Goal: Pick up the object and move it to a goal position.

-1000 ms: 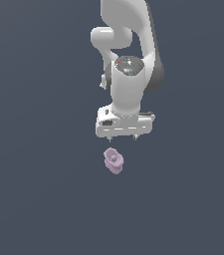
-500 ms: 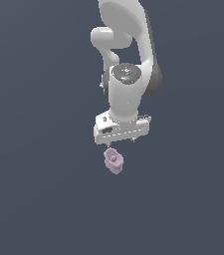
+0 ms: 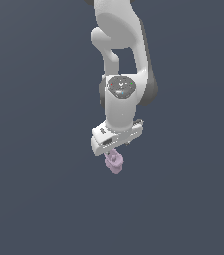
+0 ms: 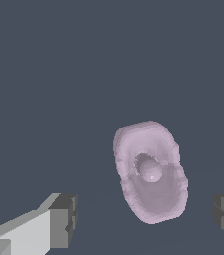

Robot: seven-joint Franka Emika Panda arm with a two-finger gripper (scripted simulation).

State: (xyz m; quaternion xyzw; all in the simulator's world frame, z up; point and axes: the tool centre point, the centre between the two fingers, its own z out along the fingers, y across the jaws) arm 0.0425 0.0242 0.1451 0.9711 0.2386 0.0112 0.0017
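We are working over a plain dark grey-blue floor (image 3: 34, 199). The object (image 3: 114, 163) is lying on it, hollow side up, and in the exterior view it is sitting at about six o'clock from our gripper (image 3: 111, 152), just under it. Our fingers (image 4: 58, 219) are standing wide apart on both sides of the object, touching nothing.
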